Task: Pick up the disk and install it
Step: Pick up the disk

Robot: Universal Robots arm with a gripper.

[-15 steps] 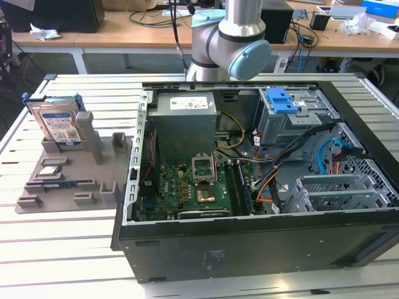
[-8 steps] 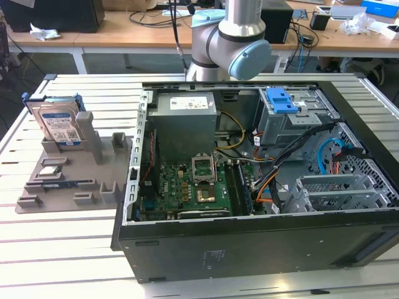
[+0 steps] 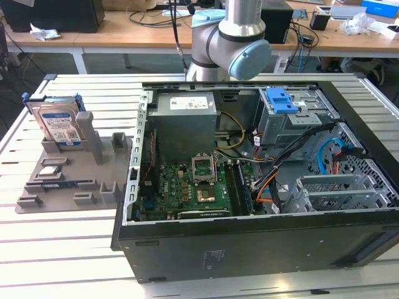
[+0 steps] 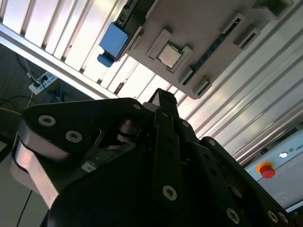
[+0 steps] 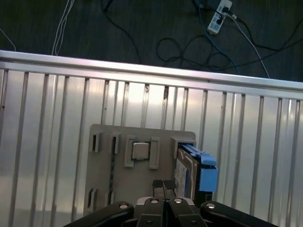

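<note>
The disk (image 3: 59, 123), a silver drive with a white-and-blue label in a blue bracket, stands on edge in a slot at the back of the grey fixture plate (image 3: 93, 171), at the exterior view's left. In the first wrist view my gripper (image 5: 163, 183) hangs above that plate (image 5: 106, 175), fingertips pressed together with nothing between them, and the disk (image 5: 188, 171) stands just beside them. The second wrist view looks past the black gripper body to a fingertip (image 4: 162, 96), with the disk's blue bracket (image 4: 113, 40) further off.
An open computer case (image 3: 249, 243) fills the middle of the slatted table, with a motherboard (image 3: 187, 190), a grey power supply (image 3: 186, 118) and a blue-handled drive cage (image 3: 283, 103). A small square chip (image 5: 140, 151) sits in the fixture. The arm (image 3: 230, 37) rises behind the case.
</note>
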